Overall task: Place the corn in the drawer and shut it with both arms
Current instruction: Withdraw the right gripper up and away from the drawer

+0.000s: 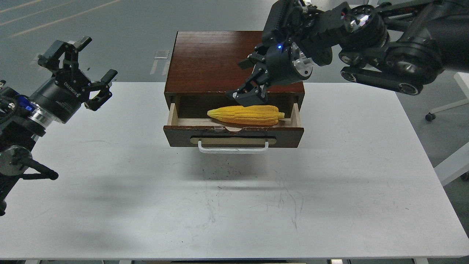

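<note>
The yellow corn (245, 114) lies flat inside the open drawer (176, 136), toward its right side, with the tapered end pointing left. The drawer is pulled out of the dark wooden cabinet (212, 58); its white bar handle (233, 149) faces me. My right gripper (243, 80) hovers just above the back of the drawer, over the corn, open and empty, apart from the cob. My left gripper (96, 58) is open and empty, held above the table's left side, well away from the cabinet.
The white table (234, 205) carries the cabinet at its far middle. The right arm (384, 47) reaches in from the upper right over the cabinet top. A chair base (443, 106) stands on the floor at the right.
</note>
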You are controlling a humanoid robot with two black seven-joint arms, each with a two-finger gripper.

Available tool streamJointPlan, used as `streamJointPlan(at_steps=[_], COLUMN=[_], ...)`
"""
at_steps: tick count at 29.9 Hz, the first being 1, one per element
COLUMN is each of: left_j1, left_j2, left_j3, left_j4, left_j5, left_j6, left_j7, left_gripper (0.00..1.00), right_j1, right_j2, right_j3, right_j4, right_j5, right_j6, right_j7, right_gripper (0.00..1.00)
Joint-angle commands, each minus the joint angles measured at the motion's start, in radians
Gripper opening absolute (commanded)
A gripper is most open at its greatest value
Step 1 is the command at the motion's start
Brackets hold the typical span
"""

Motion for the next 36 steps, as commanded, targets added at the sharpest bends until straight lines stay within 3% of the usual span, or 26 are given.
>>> streamJointPlan(at_steps=[1,5,10,15,21,27,31,33,34,35,36], left_j1=[-0.001,-0.004,-0.029,-0.047,-0.053,-0.064,-0.083,-0.107,-0.124,-0.144,-0.156], left_j2=[0.006,0.008,0.011,0.011,0.011,0.009,0.005,0.006,0.006,0.005,0.005], left_j3=[0.000,0.000,0.000,0.006,0.011,0.011,0.009,0.009,0.009,0.009,0.009], left_j4=[0.000,0.000,0.000,0.000,0.000,0.000,-0.021,-0.047,-0.066,-0.084,-0.093], left_j5=[0.002,0.003,0.003,0.005,0.005,0.089,0.196,0.246,0.284,0.319,0.335], left_j6=[0.000,0.000,0.000,0.000,0.000,0.000,0.000,0.000,0.000,0.000,0.000], left_j7=[0.000,0.000,0.002,0.002,0.005,0.002,-0.001,-0.012,-0.021,-0.024,-0.026], left_gripper=[0.99,0.99,0.99,0.99,0.99,0.99,0.95,0.91,0.81,0.62,0.49], right_j1=[-0.032,-0.118,-0.401,-0.676,-0.952,-1.091,-1.155,-1.168,-1.171,-1.174,-1.174], right_j2=[-0.107,-0.190,-0.360,-0.443,-0.449,-0.426,-0.341,-0.324,-0.321,-0.321,-0.321], right_j3=[0.039,0.102,0.387,0.658,0.884,0.899,0.900,0.900,0.900,0.900,0.900], right_j4=[0.029,0.041,0.041,0.029,-0.037,-0.143,-0.235,-0.261,-0.274,-0.284,-0.285], right_j5=[0.211,0.427,0.671,0.780,1.022,1.221,1.233,1.233,1.233,1.230,1.230], right_j6=[0.000,0.000,-0.003,-0.009,-0.018,-0.015,-0.014,-0.014,-0.012,-0.014,-0.014], right_j7=[0.000,0.000,0.000,0.000,0.000,0.000,0.000,0.000,0.000,0.000,0.000], right_gripper=[0.96,0.96,0.96,0.96,0.98,0.99,0.99,0.99,0.99,0.99,0.99])
